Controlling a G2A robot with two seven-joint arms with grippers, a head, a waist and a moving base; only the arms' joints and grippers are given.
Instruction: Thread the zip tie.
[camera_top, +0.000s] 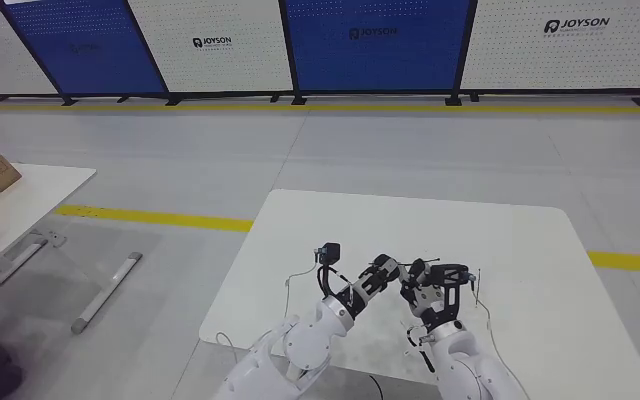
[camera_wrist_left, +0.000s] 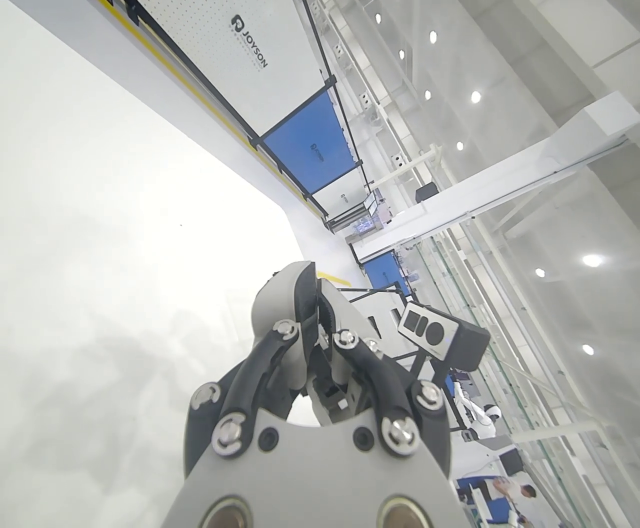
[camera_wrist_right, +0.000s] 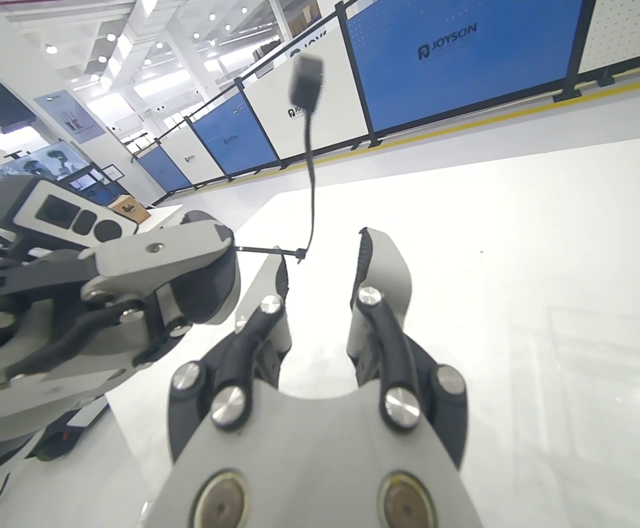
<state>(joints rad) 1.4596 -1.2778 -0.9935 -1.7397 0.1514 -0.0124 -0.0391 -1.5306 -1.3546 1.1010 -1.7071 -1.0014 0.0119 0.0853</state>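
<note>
The left end effector (camera_wrist_right: 225, 252) is clenched on one end of the zip tie (camera_wrist_right: 311, 165). In its own wrist view the pads are pressed flat together. We note that the strap leaves those pads sideways, turns sharply at a small dark knuckle, and rises to a dark block at its free end. We take the block for the head, though it is blurred. The whole tie is held up in the air above the white table (camera_wrist_right: 500, 225), not resting on it.

The right end effector (camera_wrist_right: 325, 247) is released, its jaws standing wide apart. The bend of the tie lies just beside the tip of one finger (camera_wrist_right: 280, 280). We cannot tell whether it touches.

In our judgement the left grip is there to fix one end and keep the strap off the table, so the free end is offered to the open right end effector. We see no closed loop, so we rate threading as not yet done. The strap looks thin and springy, and the free end may swing away when it is gripped.
</note>
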